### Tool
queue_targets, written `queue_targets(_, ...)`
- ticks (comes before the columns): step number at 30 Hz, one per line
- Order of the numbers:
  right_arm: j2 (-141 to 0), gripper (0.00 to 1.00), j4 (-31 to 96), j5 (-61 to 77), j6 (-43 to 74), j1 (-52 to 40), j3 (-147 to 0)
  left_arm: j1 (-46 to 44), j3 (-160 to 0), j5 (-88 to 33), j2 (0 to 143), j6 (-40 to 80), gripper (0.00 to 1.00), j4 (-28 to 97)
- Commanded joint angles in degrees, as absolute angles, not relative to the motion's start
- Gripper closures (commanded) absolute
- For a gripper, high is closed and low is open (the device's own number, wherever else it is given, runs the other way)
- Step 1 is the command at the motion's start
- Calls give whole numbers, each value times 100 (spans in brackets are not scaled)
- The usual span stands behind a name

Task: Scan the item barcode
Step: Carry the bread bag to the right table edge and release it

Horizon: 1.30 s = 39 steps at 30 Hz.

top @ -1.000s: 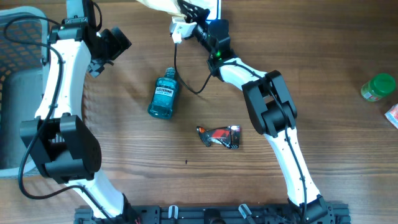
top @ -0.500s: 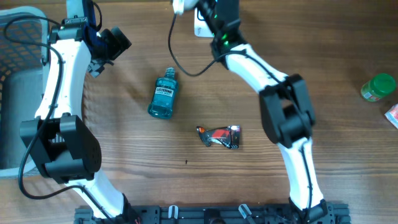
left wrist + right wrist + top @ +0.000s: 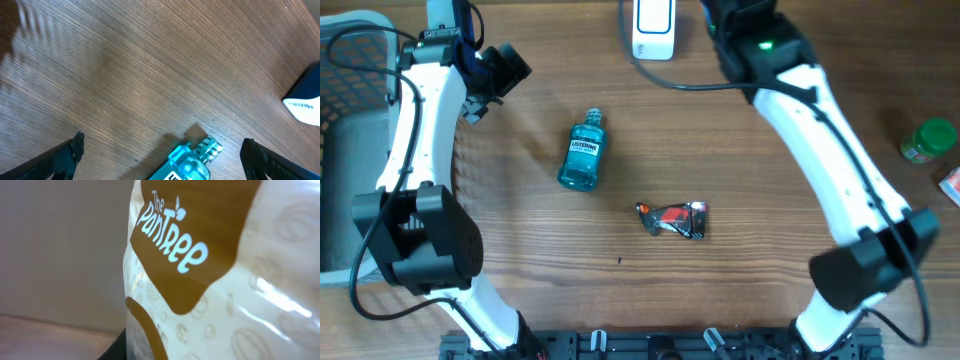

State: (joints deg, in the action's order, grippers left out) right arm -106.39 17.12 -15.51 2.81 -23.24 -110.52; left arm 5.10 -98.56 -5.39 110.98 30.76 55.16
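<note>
1. The right claw (image 3: 719, 9) sits at the top border of the overhead view, over the far edge of the table (image 3: 520, 230) and just right of the scanner (image 3: 653, 24).
2. It is clamped on a pouch (image 3: 210, 280). Its fingers are mostly hidden in its own camera view, which the pouch nearly fills.
3. The pouch is white with a brown panel printed "The PanTree". A plain pale surface is behind it.
4. The scanner is white with a dark blue face and lies at the far edge of the table. A black cable (image 3: 685, 86) of the right arm curves past it.
5. The left claw (image 3: 162, 159) is spread wide and holds nothing. 1 dark fingertip shows at each lower corner of its camera view.
6. Between those 2 fingertips, lower down, is the capped end of a blue bottle (image 3: 584, 150). The bottle lies on its side on the left-middle of the table.
7. A crumpled red and silver wrapper (image 3: 672, 219) lies near the bottle, on its near right side and not touching it.
8. A green-lidded jar (image 3: 928, 140) stands at the right edge, close to a pink and white packet.
</note>
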Motion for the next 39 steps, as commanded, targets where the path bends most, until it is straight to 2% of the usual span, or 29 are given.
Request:
queue_targets(1, -10256, 95, 2582, -1260, 2053, -1935, -11074, 537, -9848, -482, 11026, 3048, 0, 5511)
queue_targets(5, -10237, 96, 3291, -580, 2237, -1551, -11074, 537, -9848, -482, 11026, 3048, 0, 5513)
queue_targets(8, -10237, 95, 3883, -670, 2434, -1251, -11050, 537, -9848, -482, 11026, 3048, 0, 5511)
queue_targets(14, -10254, 95, 5199, -1975, 2436, -502, -10925, 537, -9848, -482, 11026, 3048, 0, 5513)
queue_targets(20, -10263, 95, 6396, -2106, 2724, 746, -10547, 537, -9848, -482, 11026, 3048, 0, 5511)
queue_targets(27, -10265, 95, 6689, -2106, 2711, 2294, -9843, 537, -9848, -482, 11026, 3048, 0, 5511)
queue_targets(37, -10265, 95, 6674, -2320, 2714, 3343, -9238, 537, -9848, -482, 11026, 3048, 0, 5511)
queue_targets(38, -10265, 94, 6659, -2316, 2718, 3426, -9231, 537, -9848, -482, 11026, 3048, 0, 5511)
queue_targets(39, -10265, 73, 6582, -2215, 2711, 3494, -9231, 537, -9848, -482, 11026, 3048, 0, 5513)
